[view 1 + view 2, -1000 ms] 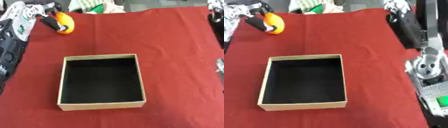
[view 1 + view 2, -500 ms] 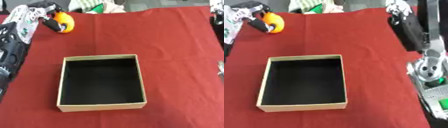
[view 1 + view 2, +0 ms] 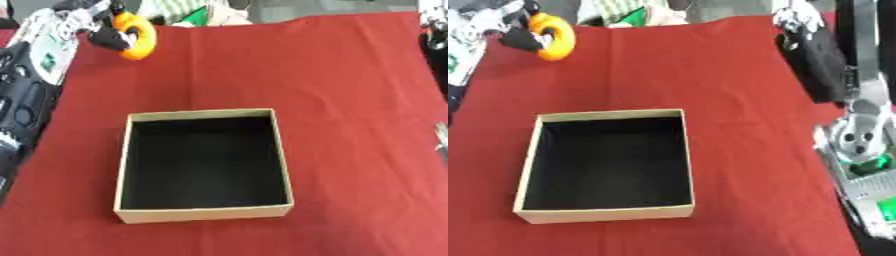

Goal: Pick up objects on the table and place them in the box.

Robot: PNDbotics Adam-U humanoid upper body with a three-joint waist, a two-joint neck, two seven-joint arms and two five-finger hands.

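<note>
Up at the far left corner of the red-covered surface [image 3: 350, 75], the robot's left hand [image 3: 94, 25] has its dark fingers curled round an orange ring-shaped object [image 3: 137, 36], pinching it from the left side. The ring is tilted nearly on edge, and whether its lower rim touches the cloth or hangs just clear of it I cannot tell. The left arm [image 3: 31, 75], black with pale panels, runs down along the left edge of the cloth.

In the middle of the surface, a little toward the near side, sits the box [image 3: 203, 214]: an open cardboard tray with tan walls and a black inside. Nothing lies in it. It is well apart from the orange ring, with bare red cloth between them.

The right hand [image 3: 796, 20] shows at the far right corner, raised well above the cloth, with a pale-tipped black finger in view. It is not touching any object; its fingers are too blurred for me to say whether they are spread or curled.

Beyond the far edge of the cloth there is something green and white [image 3: 188, 12], too unclear to name
</note>
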